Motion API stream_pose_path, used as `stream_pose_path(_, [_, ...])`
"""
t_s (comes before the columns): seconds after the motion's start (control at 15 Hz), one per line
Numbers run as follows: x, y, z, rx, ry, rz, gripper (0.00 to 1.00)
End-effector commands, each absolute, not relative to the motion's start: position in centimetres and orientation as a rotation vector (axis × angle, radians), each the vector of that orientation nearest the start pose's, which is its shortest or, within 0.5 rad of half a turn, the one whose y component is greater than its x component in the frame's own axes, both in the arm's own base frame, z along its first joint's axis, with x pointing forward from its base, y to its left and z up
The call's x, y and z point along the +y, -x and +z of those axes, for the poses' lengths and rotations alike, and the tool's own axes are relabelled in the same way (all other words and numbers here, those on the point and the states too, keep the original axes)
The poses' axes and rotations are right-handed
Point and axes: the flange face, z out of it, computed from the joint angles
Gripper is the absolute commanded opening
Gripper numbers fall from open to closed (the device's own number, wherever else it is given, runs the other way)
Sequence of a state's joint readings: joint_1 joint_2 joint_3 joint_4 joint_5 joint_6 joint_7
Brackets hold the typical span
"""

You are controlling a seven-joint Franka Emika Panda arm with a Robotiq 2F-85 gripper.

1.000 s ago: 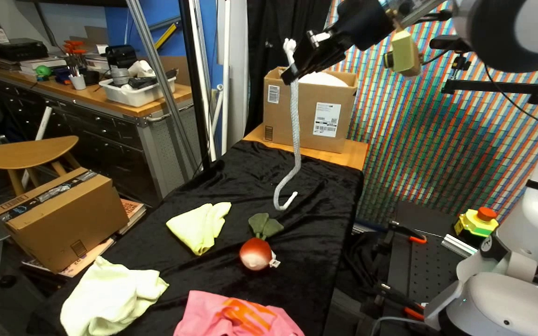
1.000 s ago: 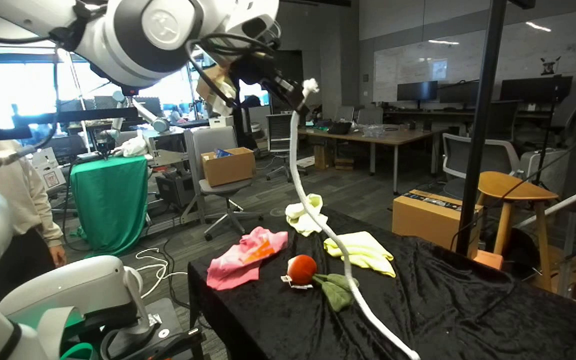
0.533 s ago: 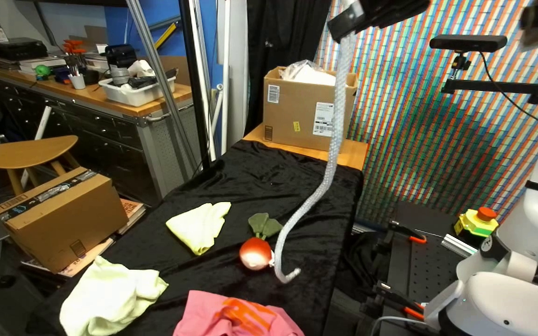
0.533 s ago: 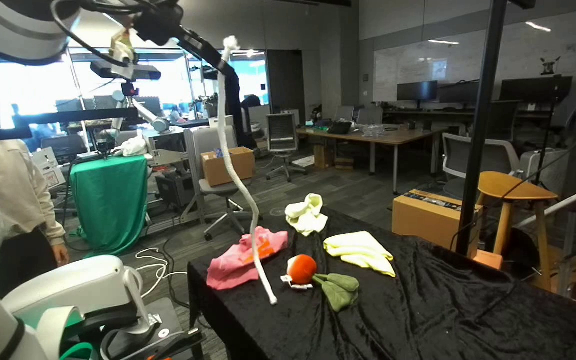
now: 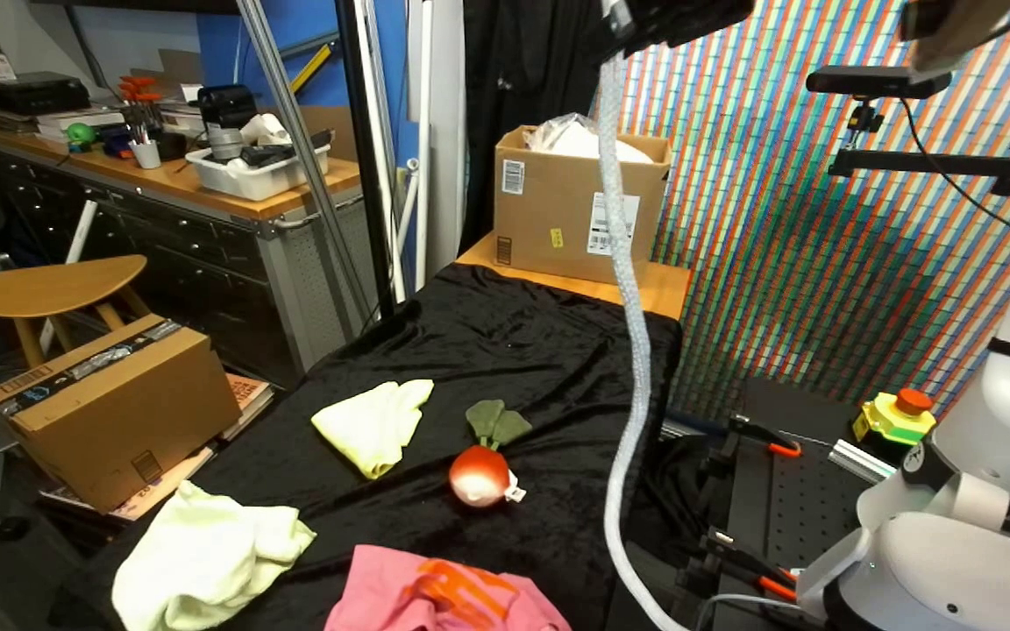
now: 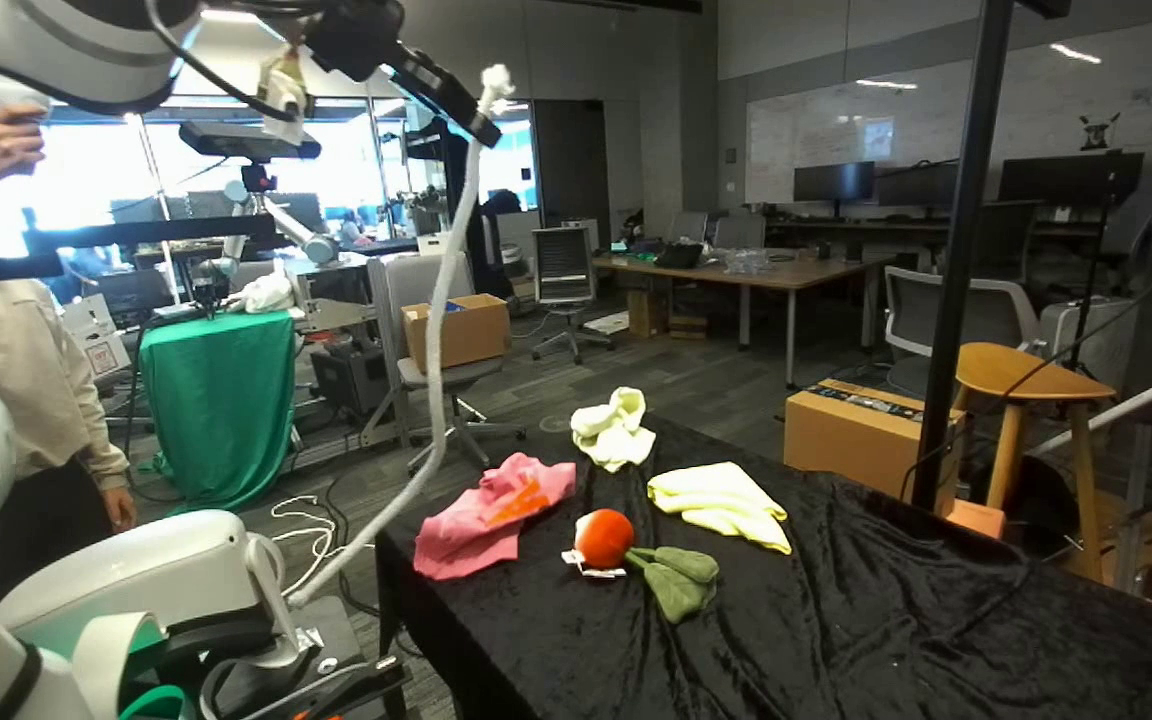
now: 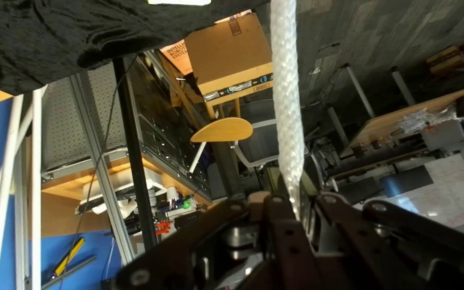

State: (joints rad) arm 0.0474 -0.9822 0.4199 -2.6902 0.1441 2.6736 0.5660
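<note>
Rope [image 6: 436, 370], white and braided, is hanging from the gripper [image 6: 484, 128], whose fingers are clamping it just below its bunched upper end; its lower length is curving out past the edge of the black-draped table [image 6: 796, 610], on which a plush red vegetable [image 6: 604, 540], a pink cloth [image 6: 481, 520] and two yellow cloths [image 6: 721, 505] are lying

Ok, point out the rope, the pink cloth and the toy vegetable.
Rope [image 7: 287, 108]: in the wrist view, on the middle of its visible length.
Pink cloth [image 6: 471, 530]: in an exterior view, on the pink beside its orange marking.
Toy vegetable [image 5: 480, 471]: in an exterior view, on its round body.
</note>
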Motion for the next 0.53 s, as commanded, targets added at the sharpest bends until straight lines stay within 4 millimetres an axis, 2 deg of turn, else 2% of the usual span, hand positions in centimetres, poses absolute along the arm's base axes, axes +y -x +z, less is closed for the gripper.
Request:
stream_pose_path(0.0, [15.2,-36.2,57.8,0.261,2.66,-1.236,0.09])
stream_pose_path(0.13, [14.3,-39.9,56.1,0.24,2.693,-1.187,0.09])
stream_pose_path(0.2, [13.9,-41.7,55.9,0.231,2.708,-1.155,0.09])
stream_pose_path(0.33, [14.5,-45.1,54.2,0.208,2.738,-1.107,0.09])
stream_pose_path(0.47, [15.2,-47.2,53.3,0.154,2.775,-1.052,0.09])
